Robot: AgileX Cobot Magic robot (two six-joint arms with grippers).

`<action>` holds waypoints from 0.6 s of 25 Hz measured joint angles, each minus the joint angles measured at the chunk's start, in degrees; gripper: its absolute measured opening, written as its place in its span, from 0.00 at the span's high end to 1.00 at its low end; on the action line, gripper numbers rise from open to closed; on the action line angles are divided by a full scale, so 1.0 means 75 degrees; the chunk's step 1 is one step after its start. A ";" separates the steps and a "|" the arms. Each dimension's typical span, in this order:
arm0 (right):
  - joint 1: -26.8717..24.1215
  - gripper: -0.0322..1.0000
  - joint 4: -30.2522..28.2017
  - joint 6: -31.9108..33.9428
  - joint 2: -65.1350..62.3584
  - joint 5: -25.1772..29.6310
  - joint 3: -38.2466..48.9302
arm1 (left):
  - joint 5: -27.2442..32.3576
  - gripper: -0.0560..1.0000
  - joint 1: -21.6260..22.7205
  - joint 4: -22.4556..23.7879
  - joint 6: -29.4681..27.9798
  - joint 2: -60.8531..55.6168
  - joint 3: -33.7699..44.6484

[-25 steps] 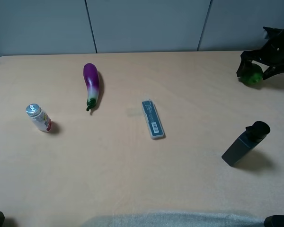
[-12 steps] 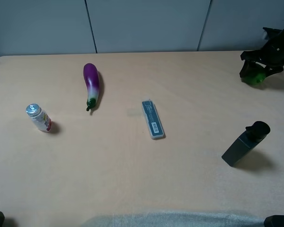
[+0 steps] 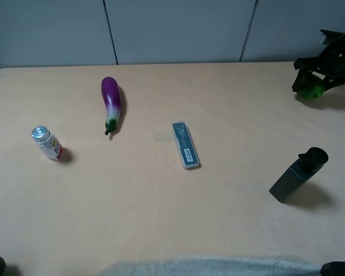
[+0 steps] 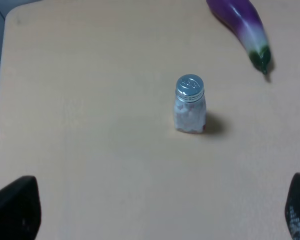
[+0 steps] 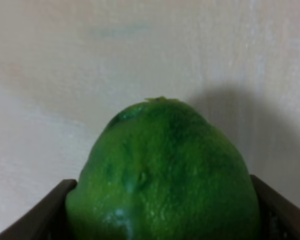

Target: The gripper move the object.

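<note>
Right pincer (image 3: 311, 86) grips the lime (image 3: 311, 92) at the far right of the surface (image 3: 161, 218), seen from above. Left wrist: our left pincer (image 4: 155, 212) stands spread, idle, near the small bottle (image 4: 190, 107). Right wrist: dark fingers (image 5: 40, 215) flank the lime (image 5: 162, 175); we fear its glossy round skin could squirt free during a fast move.

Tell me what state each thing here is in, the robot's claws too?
Black claw-like right gripper: shut, gripping.
Glossy green lime: clamped in that gripper.
Left gripper: open, empty.
Purple eggplant: lying on its side.
Small silver-capped bottle: upright, capped.
Flat clear plastic case: lying flat, closed.
Black angular bottle: free, pose unclear.
</note>
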 joint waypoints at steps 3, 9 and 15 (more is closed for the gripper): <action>0.0000 0.51 0.0000 0.0086 0.0000 0.0320 -0.0258 | 0.0000 0.02 0.0000 0.0000 0.0000 0.0000 0.0000; 0.0000 0.51 0.0000 0.0229 -0.0019 0.0827 -0.0503 | 0.0000 0.02 0.0000 0.0000 0.0000 0.0000 0.0000; 0.0000 0.51 0.0000 0.0320 -0.0222 0.1176 -0.0518 | 0.0000 0.02 0.0000 0.0000 0.0000 0.0000 0.0000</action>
